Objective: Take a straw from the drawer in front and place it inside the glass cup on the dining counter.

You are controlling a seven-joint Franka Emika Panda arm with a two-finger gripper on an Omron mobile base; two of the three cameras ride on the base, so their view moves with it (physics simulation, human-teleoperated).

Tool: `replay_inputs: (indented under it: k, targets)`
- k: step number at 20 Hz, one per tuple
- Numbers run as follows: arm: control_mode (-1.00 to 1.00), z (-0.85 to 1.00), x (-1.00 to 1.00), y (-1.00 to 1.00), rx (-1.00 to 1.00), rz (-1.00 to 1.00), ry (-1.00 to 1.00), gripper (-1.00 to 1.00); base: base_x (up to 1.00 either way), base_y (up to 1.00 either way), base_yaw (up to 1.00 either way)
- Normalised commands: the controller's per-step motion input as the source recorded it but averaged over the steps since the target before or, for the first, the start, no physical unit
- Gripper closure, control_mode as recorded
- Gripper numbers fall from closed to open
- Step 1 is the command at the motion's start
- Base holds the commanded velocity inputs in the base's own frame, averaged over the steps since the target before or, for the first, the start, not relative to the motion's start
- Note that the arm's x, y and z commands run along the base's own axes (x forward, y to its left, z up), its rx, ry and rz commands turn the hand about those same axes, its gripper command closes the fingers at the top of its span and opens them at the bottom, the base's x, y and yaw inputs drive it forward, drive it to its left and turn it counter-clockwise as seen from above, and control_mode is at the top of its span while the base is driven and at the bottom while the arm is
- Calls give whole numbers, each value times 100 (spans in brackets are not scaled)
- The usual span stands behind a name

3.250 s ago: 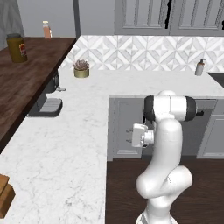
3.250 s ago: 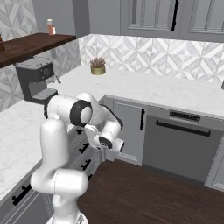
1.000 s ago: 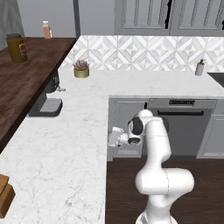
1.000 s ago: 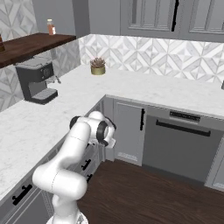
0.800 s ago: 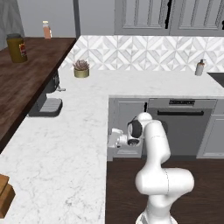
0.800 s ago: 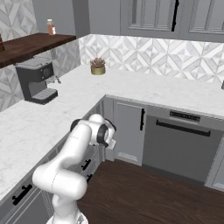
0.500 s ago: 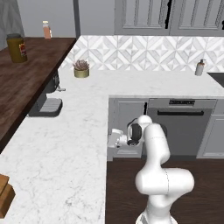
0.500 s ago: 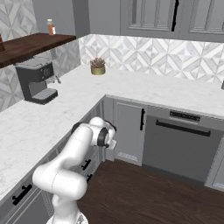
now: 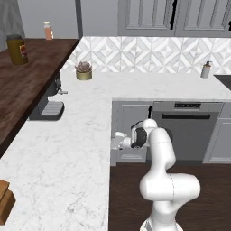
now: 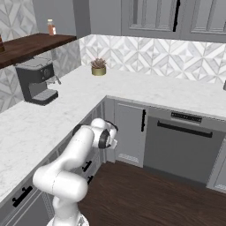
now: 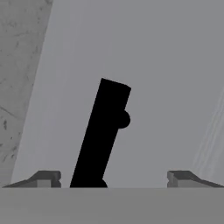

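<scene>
The gripper [image 11: 113, 177] is held with its fingers spread wide and nothing between them but the black bar handle [image 11: 99, 133] of the drawer [image 11: 166, 78], which is seen close up in the hand view as a flat grey front. The two finger tips are placed on either side of the handle, the left tip nearer to it than the right, so the handle is bracketed but not yet pinched; this is judged to be the line-up for a pull that would open the drawer. In the hand view the handle's long axis is tilted, its upper end leaning to the right and its lower end running down between the tips, though that slant may come from the roll of the hand. In the left base view the gripper [image 9: 118, 140] is pushed in low against the grey cabinet fronts [image 9: 131, 119] under the edge of the white marble worktop [image 9: 85, 135], and the arm is folded low so that the hand can be pointed straight at the front. The drawer is judged to be shut. The straw is presumably inside it, so its direction cannot be told.
</scene>
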Motion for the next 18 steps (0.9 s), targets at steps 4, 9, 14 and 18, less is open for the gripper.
replay_inputs:
  k: [4, 9, 14, 18]
  targets:
    - [-100, 42, 0, 15, 0, 0, -3, -100, 0, 0, 0]
    - [-100, 24, 0, 23, 0, -1, 0, -100, 0, 0, 0]
    - [-100, 0, 1, 56, -2, 0, 1, 100, 0, 0, 0]
    - [-100, 0, 3, 56, -3, 0, 2, 100, 0, 0, 0]
